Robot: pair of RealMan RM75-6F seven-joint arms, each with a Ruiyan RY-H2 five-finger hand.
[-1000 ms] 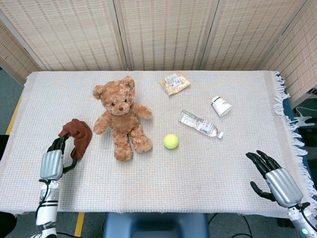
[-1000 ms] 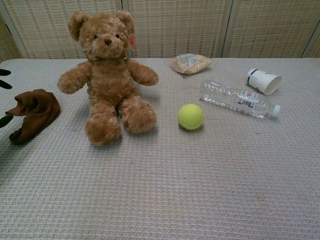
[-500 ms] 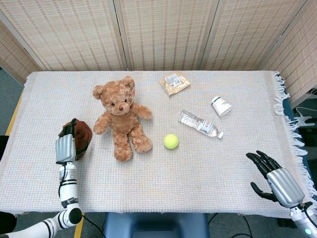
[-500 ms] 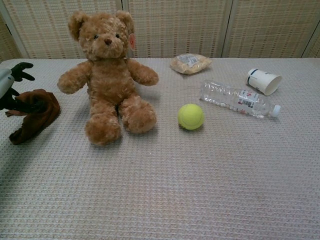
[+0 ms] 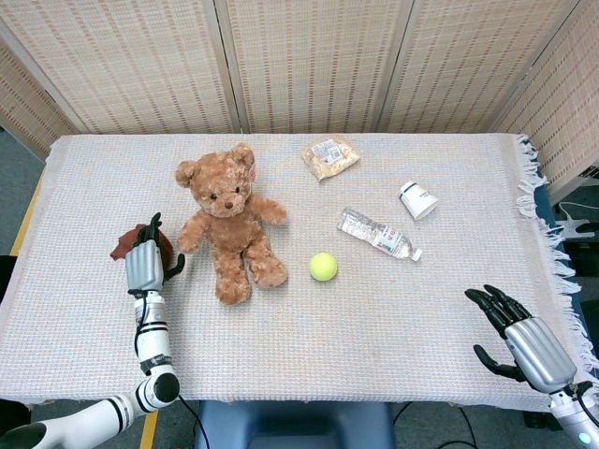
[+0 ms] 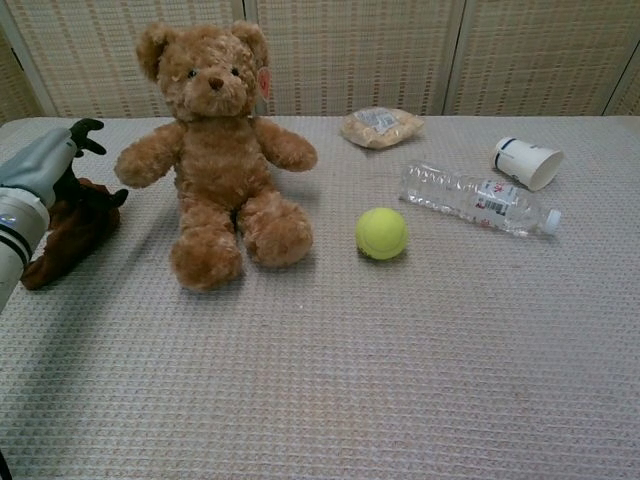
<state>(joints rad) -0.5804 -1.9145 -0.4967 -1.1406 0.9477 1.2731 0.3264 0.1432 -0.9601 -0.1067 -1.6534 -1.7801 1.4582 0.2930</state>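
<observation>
Head view shows the left hand held over a crumpled brown cloth on the counter; its fingers are spread and hover above the fabric, not touching it. In the chest view the same hand covers the top of the cloth, whose bulk spills out beneath and toward the near side of the palm. Just beyond the thumb side sits a teddy bear, one paw nearly touching the fingers. The cloth looks soft, limp and very light; it will likely sag and change shape when lifted, so a bunched fold near its raised middle seems a better hold than a thin edge, which could slip out. Its weave should give fingers decent friction, and nothing about it is fragile. The right hand hovers well apart at the near right corner, fingers apart, holding nothing. Between the two hands lie a ball, a bottle, a cup and a snack bag.
</observation>
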